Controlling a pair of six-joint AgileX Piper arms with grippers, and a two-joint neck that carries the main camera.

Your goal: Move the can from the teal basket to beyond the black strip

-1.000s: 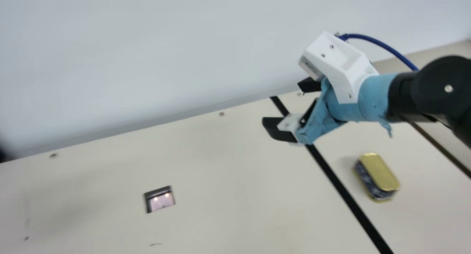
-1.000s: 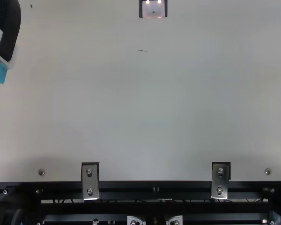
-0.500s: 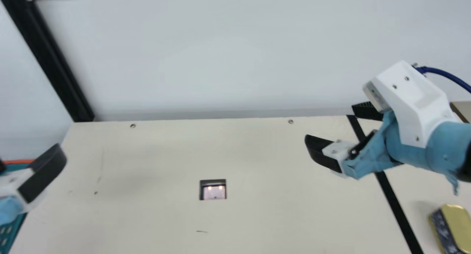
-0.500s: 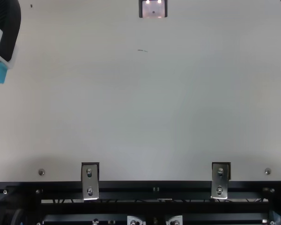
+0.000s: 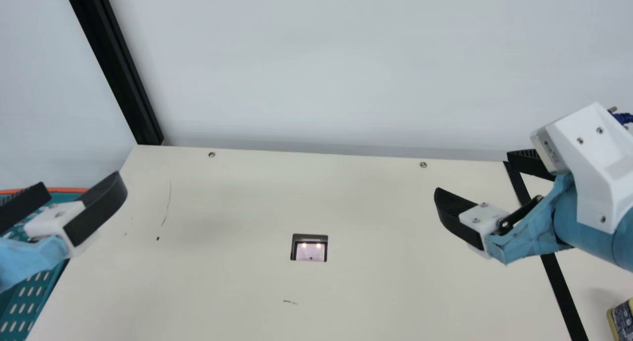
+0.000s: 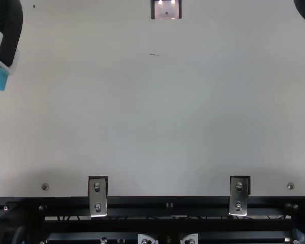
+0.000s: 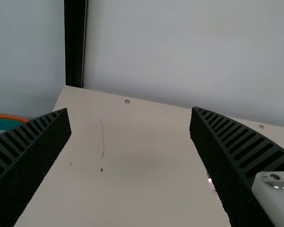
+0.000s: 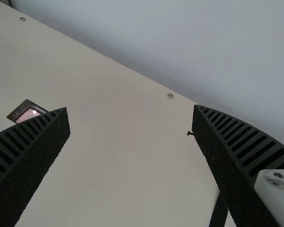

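At the left of the main view my left gripper (image 5: pixel 82 184) hangs open, overlapping the teal basket (image 5: pixel 25 301) behind it. My right gripper (image 5: pixel 474 175) is open at the right, near the far part of the black strip (image 5: pixel 558 281). A gold-topped can (image 5: pixel 624 317) rests on the table to the right of that strip, cut by the view's edge. Spread fingers with nothing between them mark the left gripper (image 7: pixel 130 118) in its wrist view, and likewise the right gripper (image 8: pixel 130 118). The basket's inside is mostly hidden.
A dark-framed recess (image 5: pixel 309 248) sits in the cream table (image 5: pixel 366 277). Behind the table rises a pale wall (image 5: pixel 336 69) with a black post (image 5: pixel 116 64) at the left. Metal brackets (image 6: pixel 97 197) line the near edge in the top view.
The camera has turned left, bringing the left gripper and basket into the main view. In the top view the right gripper has come in at the upper right edge, moving inward; the left stays put.
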